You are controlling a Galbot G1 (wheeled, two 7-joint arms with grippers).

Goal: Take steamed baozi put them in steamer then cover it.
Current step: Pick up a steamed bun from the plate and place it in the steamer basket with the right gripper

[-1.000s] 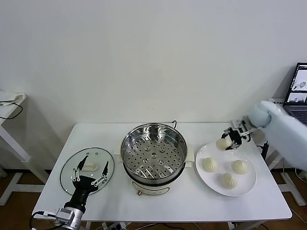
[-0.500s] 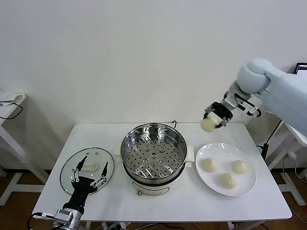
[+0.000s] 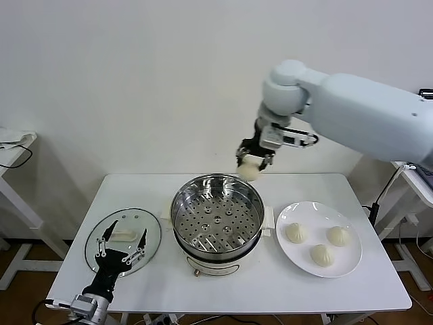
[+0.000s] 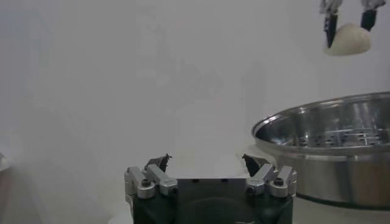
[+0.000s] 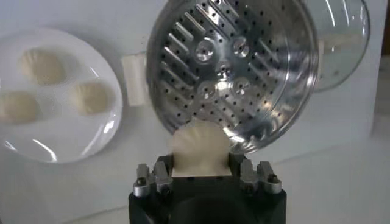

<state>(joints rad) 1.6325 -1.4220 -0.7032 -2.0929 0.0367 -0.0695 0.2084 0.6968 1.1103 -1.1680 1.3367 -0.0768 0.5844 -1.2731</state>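
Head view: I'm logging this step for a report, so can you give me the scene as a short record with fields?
right end effector: shut on a baozi, raised over the far rim of the steamer
steamer: open, perforated tray bare
plate: holds three baozi, right of the steamer
cover: flat on the table, left of the steamer
left end effector: open, hovering above the cover

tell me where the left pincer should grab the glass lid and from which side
By the white oblong handle at the centre of the glass lid, coming straight down from above. The lid lies flat on the table, so only that raised handle offers the left pincer something to close across.
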